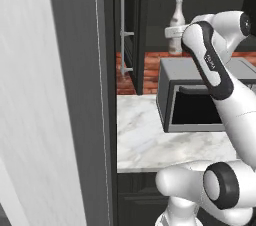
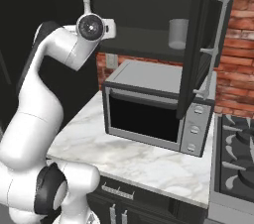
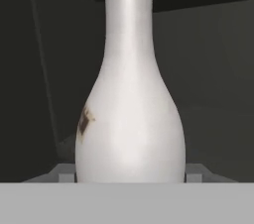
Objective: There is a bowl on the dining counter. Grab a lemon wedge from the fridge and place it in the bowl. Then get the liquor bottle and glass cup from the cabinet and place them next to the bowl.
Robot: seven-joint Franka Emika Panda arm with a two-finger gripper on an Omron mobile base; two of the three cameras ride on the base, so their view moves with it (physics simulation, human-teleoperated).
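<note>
A white liquor bottle (image 3: 130, 99) is held upright in the air just in front of the dark upper cabinet (image 2: 149, 0), squarely in front of the gripper (image 3: 130, 174), whose two fingertips (image 3: 64, 173) flank the widest part of its base, one on each side. The jaws stand wide around the bottle, the pads gripping its sides. A small brown mark sits on the bottle's lower left flank in the hand view. Behind and to either side of the bottle the cabinet interior is bare and dark, with free room up to the back wall and the underside of the shelf above.

From the left base view the bottle (image 1: 176, 26) rises just beyond the arm's raised wrist. Off to the gripper's side on the cabinet shelf, well apart from it, stands a grey glass cup (image 2: 178, 33), close to the shelf's front edge. The open cabinet door (image 2: 208, 44), with its long pale handle, hangs out past the cup. Directly below the gripper a grey microwave (image 2: 156, 111) sits on the marble bench (image 2: 124, 156), leaving open bench in front. A stovetop (image 2: 235, 153) borders the bench's far end against a brick wall (image 2: 238, 59).
</note>
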